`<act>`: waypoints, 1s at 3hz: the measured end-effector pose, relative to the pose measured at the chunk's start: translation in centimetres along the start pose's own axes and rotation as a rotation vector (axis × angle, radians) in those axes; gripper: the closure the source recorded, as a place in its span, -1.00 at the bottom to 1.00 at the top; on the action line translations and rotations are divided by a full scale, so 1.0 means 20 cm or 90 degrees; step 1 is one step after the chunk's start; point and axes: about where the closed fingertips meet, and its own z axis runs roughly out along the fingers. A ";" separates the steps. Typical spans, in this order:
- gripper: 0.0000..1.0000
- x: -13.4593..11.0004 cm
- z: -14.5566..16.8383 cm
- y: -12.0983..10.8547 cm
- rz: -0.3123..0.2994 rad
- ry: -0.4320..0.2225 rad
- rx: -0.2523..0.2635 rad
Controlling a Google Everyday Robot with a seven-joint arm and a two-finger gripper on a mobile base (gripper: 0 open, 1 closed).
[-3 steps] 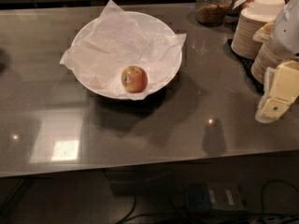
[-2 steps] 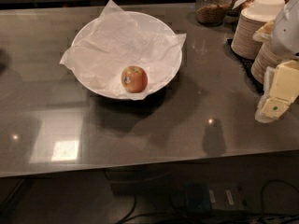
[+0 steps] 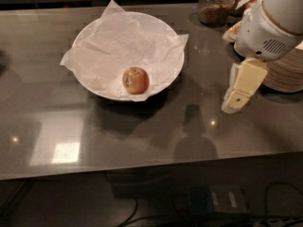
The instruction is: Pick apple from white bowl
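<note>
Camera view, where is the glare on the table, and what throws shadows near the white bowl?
Camera view: a bright square glare patch lies front left on the table, small light spots nearby; the white bowl throws a dark shadow toward the front; the apple is evenly lit; the tool hangs at right, apart from the bowl, a dim shadow on the tabletop beside it.

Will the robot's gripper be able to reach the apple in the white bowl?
Probably yes. The apple lies uncovered in the white bowl, and nothing stands between it and the gripper hovering beside the bowl.
</note>
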 end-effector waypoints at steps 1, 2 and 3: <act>-1.00 -0.19 0.13 -0.05 -0.032 -0.058 -0.015; -1.00 -0.19 0.13 -0.05 -0.032 -0.059 -0.015; -1.00 -0.18 0.14 -0.06 -0.014 -0.083 -0.012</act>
